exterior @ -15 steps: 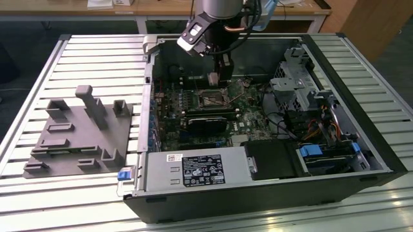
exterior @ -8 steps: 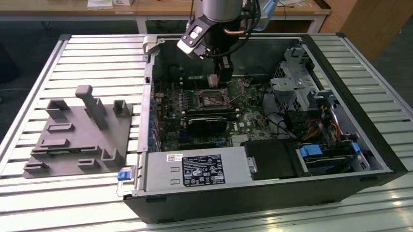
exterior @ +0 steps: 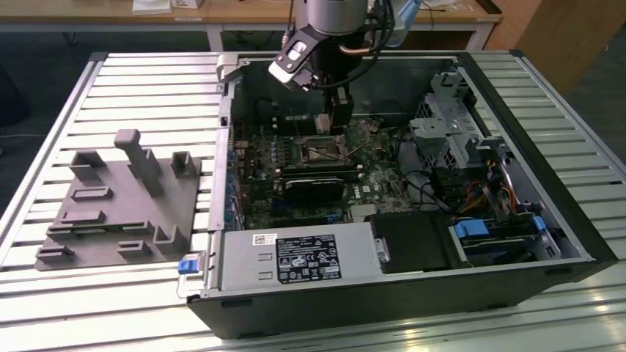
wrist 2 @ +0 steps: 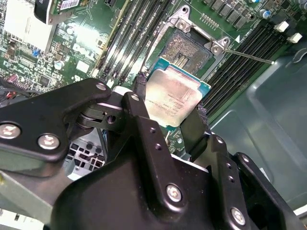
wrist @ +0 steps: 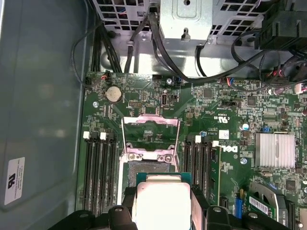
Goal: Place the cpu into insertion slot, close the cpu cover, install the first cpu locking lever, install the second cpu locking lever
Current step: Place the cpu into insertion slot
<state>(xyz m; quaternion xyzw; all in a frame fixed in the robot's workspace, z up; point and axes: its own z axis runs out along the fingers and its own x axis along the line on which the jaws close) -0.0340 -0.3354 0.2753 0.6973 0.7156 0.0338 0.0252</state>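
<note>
Downward the grey arm [exterior: 333, 15] reaches into the open black computer case [exterior: 391, 308], its black gripper [exterior: 336, 126] clamping the silver-topped square cpu [wrist 2: 175, 98] just above the dark, silver-rimmed insertion slot [wrist 2: 189, 50].

The matte black tool [wrist 2: 171, 101] has linked fingers [wrist 2: 148, 139] studded with silver screws [wrist 2: 173, 192], under a grey arm [exterior: 333, 15].
</note>
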